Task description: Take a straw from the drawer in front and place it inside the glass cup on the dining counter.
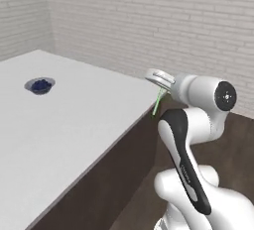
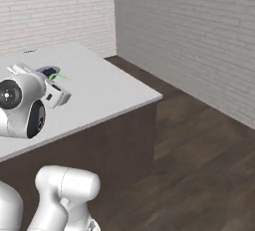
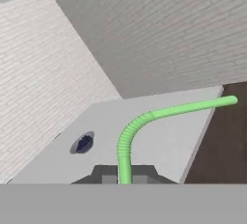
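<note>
My gripper [image 3: 124, 175] is shut on the bright-green straw [image 3: 169, 109]. The straw rises from between the fingertips [image 3: 108, 175], bends at a ribbed elbow and runs off to the right. In the left base view the straw [image 1: 158, 103] hangs below the hand, just off the near right corner of the white dining counter [image 1: 74, 125]. From the right base camera a short green piece of the straw [image 2: 59, 77] shows above the hand, over the dining counter [image 2: 109, 90]. The glass cup and the drawer are out of view.
A small grey bowl with dark-blue contents [image 1: 39, 85] sits far back on the counter; it also appears as the bowl [image 3: 83, 143] in the hand view. Grey brick walls stand behind the counter. Dark wooden floor [image 2: 199, 165] lies to its right.
</note>
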You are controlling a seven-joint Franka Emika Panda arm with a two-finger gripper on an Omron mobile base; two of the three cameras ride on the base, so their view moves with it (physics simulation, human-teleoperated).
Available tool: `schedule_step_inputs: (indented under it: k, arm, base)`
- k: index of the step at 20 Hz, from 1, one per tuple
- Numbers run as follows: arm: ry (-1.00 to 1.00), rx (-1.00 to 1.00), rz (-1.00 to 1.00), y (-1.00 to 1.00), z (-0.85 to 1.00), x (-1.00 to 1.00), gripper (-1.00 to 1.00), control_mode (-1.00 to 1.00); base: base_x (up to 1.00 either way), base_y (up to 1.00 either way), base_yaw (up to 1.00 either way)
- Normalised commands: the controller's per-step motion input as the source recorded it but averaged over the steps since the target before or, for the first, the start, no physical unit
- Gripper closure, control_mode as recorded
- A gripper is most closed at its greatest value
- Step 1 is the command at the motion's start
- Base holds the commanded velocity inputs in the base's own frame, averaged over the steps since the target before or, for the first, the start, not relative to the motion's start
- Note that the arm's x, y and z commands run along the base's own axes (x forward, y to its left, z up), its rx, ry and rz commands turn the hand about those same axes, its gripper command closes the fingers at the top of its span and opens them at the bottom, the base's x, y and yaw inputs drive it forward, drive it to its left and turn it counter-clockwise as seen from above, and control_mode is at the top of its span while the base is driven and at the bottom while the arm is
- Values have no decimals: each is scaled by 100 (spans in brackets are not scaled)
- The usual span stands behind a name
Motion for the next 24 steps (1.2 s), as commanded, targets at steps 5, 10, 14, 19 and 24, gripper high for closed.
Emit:
schedule_step_inputs:
  k: [5,10,14,19,24]
  arm:
    - [0,0,0,0,0,0,100,100]
    - [0,0,0,0,0,0,100,100]
    - [0,0,0,0,0,0,100,100]
    - [0,0,0,0,0,0,100,100]
    - [0,0,0,0,0,0,100,100]
  base:
    - [100,-71,33]
    - [100,-73,33]
    - [100,-74,31]
    - [100,-75,30]
    - [86,-85,28]
